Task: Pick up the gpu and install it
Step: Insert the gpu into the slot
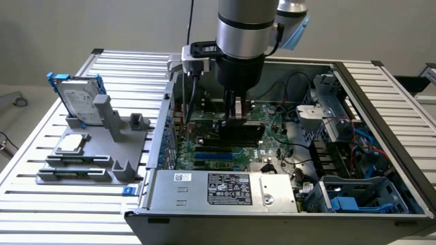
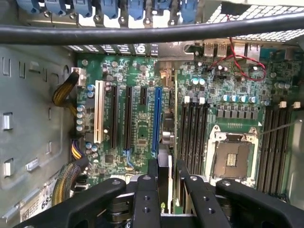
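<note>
The gpu [image 1: 241, 133], a thin card with its black face toward the exterior view, stands upright inside the open computer case [image 1: 381, 102], just above the motherboard [image 1: 218, 153]. My gripper [image 1: 235, 117] is shut on its top edge. In the wrist view the gpu [image 2: 166, 142] appears edge-on between the black fingers [image 2: 152, 173] of the gripper [image 2: 167, 175]. It hangs over the board just beside the long blue expansion slot [image 2: 156, 118]. Whether its lower edge touches a slot is hidden.
A silver hard drive in a blue frame [image 1: 78, 97] and a small square silver chip [image 1: 71, 144] sit in a grey holder at the exterior view's left. The power supply [image 1: 225, 188], drive cages [image 1: 354, 199], cables [image 2: 152, 33] and the CPU socket [image 2: 235, 159] crowd the case.
</note>
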Robot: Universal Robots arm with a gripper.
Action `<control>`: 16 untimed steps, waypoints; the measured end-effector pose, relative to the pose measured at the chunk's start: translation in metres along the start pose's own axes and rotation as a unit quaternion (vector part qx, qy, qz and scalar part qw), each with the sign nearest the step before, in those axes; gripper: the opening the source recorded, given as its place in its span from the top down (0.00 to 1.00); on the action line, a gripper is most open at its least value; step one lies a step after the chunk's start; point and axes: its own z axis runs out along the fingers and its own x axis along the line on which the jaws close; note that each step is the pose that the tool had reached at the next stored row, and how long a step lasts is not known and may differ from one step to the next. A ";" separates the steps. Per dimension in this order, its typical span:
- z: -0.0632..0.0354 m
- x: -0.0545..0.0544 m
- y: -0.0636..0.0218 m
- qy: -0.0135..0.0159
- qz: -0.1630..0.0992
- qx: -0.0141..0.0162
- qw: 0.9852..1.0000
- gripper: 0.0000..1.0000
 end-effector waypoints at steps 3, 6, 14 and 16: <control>0.0012 0.001 0.0019 0.001 0.000 0.000 1.000 0.74; 0.0063 0.000 0.0083 0.001 0.000 0.000 1.000 0.74; 0.0210 0.001 0.0168 0.001 -0.001 0.000 1.000 0.74; 0.0243 0.001 0.0182 0.001 -0.001 -0.001 1.000 0.74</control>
